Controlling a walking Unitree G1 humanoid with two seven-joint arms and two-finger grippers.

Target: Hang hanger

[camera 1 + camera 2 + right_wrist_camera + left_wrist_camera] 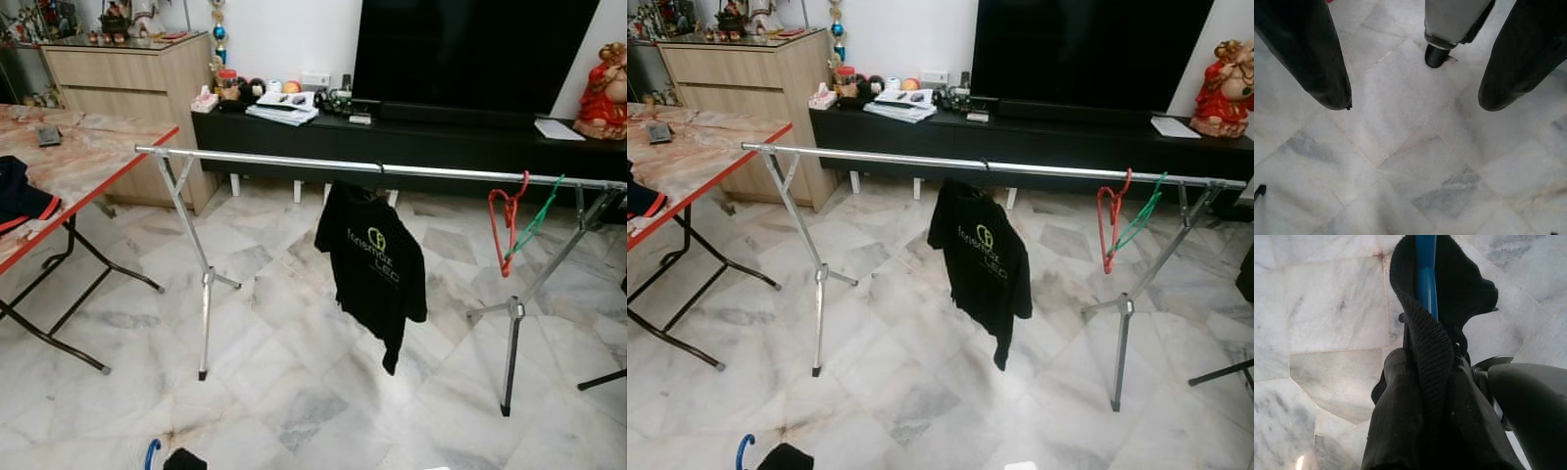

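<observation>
Left tool (1425, 367) low at the frame's bottom left, its fingers closed on a blue hanger (1426, 279) that carries a black garment (1449, 298). Right tool (1413, 105) hangs idle above the floor, fingers spread wide with nothing between them. The silver rail (294, 162) crosses mid-frame, bearing a black T-shirt (377, 269) and, to the right, red and green hangers (509, 230). Likely risk: the hook misses the thin rail, or the garment slides off. Glossy marble floor (294, 392); bench (98, 147) upper left, TV console (411, 137) behind.
</observation>
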